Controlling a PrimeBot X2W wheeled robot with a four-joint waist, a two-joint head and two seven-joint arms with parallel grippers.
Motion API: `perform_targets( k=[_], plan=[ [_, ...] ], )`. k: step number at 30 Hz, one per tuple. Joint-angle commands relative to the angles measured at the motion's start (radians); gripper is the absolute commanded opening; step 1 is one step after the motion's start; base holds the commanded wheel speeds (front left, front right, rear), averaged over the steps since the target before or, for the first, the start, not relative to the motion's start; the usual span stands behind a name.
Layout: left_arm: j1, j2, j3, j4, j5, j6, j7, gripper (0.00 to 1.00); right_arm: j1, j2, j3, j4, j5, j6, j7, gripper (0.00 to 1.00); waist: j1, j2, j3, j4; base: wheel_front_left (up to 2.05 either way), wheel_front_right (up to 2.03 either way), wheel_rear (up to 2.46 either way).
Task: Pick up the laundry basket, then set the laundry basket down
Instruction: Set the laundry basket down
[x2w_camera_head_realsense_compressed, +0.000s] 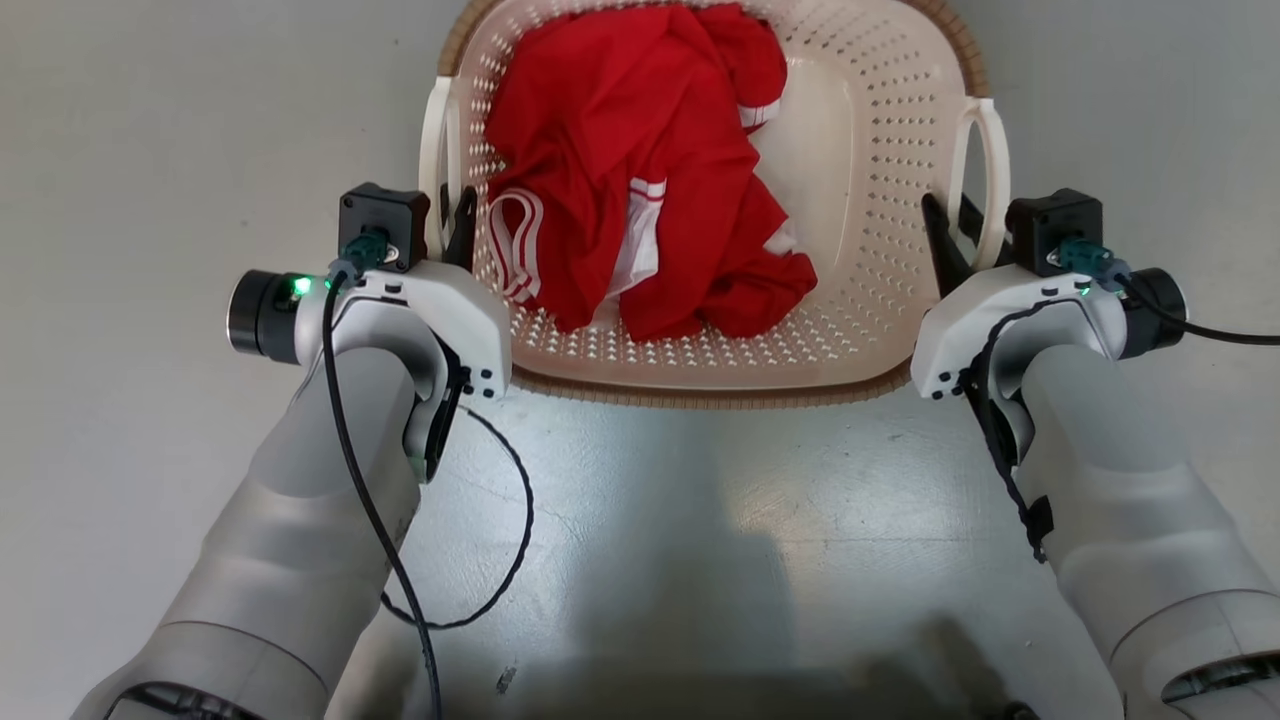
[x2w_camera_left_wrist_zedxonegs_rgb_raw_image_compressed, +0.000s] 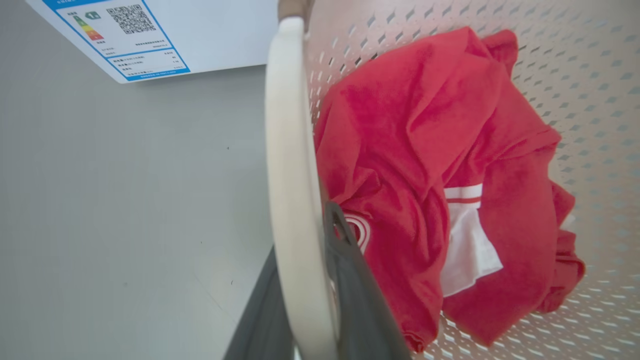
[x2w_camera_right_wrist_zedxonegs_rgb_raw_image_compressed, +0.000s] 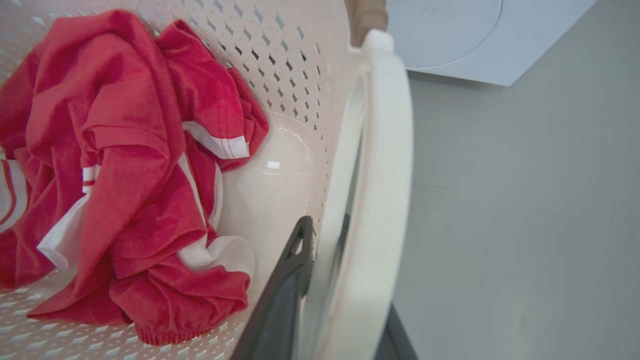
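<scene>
The left gripper (x2w_camera_head_realsense_compressed: 452, 222) has its two dark fingers either side of the white left handle (x2w_camera_head_realsense_compressed: 435, 150). In the left wrist view they press against that handle from both sides, so it reads as clamped. The right gripper (x2w_camera_head_realsense_compressed: 955, 225) is clamped the same way on the right handle (x2w_camera_head_realsense_compressed: 990, 170). Between them sits the laundry basket (x2w_camera_head_realsense_compressed: 880, 170), a cream perforated tub with a brown woven-look rim, holding a crumpled red garment with white stripe trim (x2w_camera_head_realsense_compressed: 640, 150). The grasp therefore looks done. From this steep angle I cannot tell whether the basket's base is off the ground, though the dark shadow under its near edge may hint at a slight lift. The raise, if not begun, and the setting down are left. Under and around the basket is a smooth, pale grey floor (x2w_camera_head_realsense_compressed: 700, 520) with a soft sheen. A loose black cable (x2w_camera_head_realsense_compressed: 510, 540) hangs near the basket's left corner. Beyond the basket's far side stands a white washing machine (x2w_camera_right_wrist_zedxonegs_rgb_raw_image_compressed: 465, 40), with an energy label (x2w_camera_left_wrist_zedxonegs_rgb_raw_image_compressed: 130, 40) on it.
</scene>
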Motion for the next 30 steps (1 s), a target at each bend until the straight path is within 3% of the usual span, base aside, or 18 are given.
perform_targets(
  k=[1, 30],
  plan=[
    [-0.012, 0.023, 0.028, -0.024, 0.030, -0.016, -0.011, 0.00, 0.010, 0.016, 0.008, -0.027, -0.034, 0.015, -0.020, 0.00, 0.0000, 0.0000, 0.013, 0.002, 0.00, 0.00, 0.00],
    [-0.054, -0.027, 0.200, -0.016, 0.212, -0.080, -0.011, 0.00, -0.022, 0.016, -0.095, -0.066, -0.117, 0.015, -0.020, 0.00, 0.0000, 0.0000, 0.104, 0.006, 0.00, 0.00, 0.00]
  ],
)
